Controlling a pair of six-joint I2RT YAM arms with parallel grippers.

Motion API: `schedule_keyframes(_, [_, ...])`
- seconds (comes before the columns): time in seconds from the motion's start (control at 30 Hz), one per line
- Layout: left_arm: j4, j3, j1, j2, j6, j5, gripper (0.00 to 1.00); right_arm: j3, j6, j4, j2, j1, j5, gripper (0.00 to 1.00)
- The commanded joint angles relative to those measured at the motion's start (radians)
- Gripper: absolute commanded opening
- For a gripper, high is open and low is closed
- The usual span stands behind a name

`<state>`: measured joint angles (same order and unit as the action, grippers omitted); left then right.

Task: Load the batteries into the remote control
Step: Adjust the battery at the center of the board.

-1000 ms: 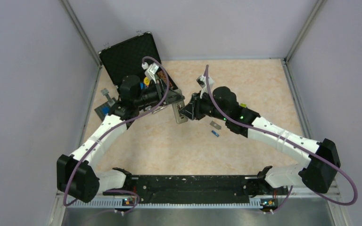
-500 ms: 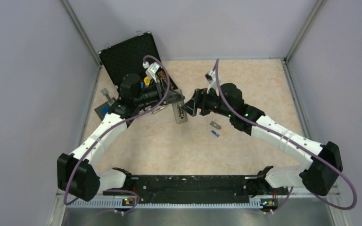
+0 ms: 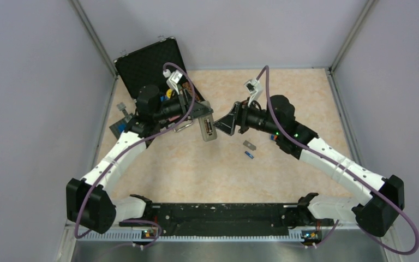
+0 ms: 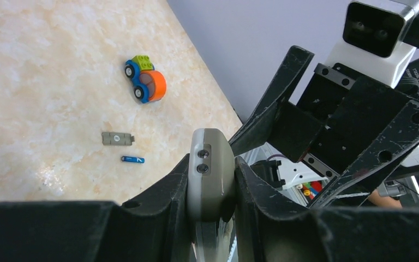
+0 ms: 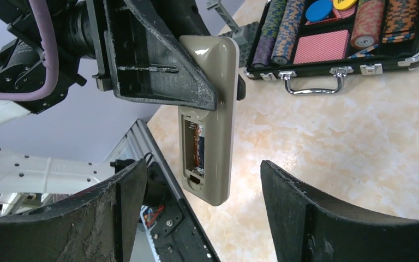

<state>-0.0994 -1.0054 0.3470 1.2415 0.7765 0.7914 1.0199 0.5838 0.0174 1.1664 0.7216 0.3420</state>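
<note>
Left jaws are clamped on the remote control, holding it off the table near the middle of the overhead view. From my left wrist camera the remote sits squeezed between both dark fingers, narrow end pointing toward me.

Right jaws are spread wide with nothing between them, just off the remote at its 3 o'clock, apart from it. My right wrist camera looks straight at the remote's greyish back. The compartment is uncovered, and one battery lies inside it, in the right-hand slot as that camera sees it. I cannot tell whether the slot beside it is filled.

Down on the table, the blue battery lies at about 4 o'clock from the remote, well apart from it. A small flat grey piece lies just at the battery's 12 o'clock, not touching it. On the left wrist camera, an orange, blue and green block toy stands beyond them.

Over at the table's 10 o'clock corner, the black case lies open, with chips and cards in its tray.
</note>
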Motion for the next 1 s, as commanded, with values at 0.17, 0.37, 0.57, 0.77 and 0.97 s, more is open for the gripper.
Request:
schedule_keyframes(0.17, [-0.121,0.061,-0.017,-0.087,0.007,0.000,0.00,-0.015,-0.013,0.120,-0.011,-0.018,-0.134,0.70])
schedule_keyframes(0.37, [-0.158,0.167,-0.060,-0.154,0.031,-0.053,0.00,-0.117,-0.054,0.279,0.014,-0.074,-0.363,0.52])
schedule_keyframes(0.57, [-0.180,0.236,-0.113,-0.185,0.081,-0.080,0.00,-0.188,-0.163,0.315,0.140,-0.077,-0.478,0.49])
schedule_keyframes(0.77, [-0.184,0.283,-0.206,-0.211,0.131,-0.120,0.00,-0.121,-0.221,0.340,0.310,-0.077,-0.513,0.45])
schedule_keyframes(0.97, [-0.190,0.296,-0.261,-0.212,0.146,-0.104,0.00,-0.073,-0.249,0.368,0.423,-0.077,-0.524,0.39])
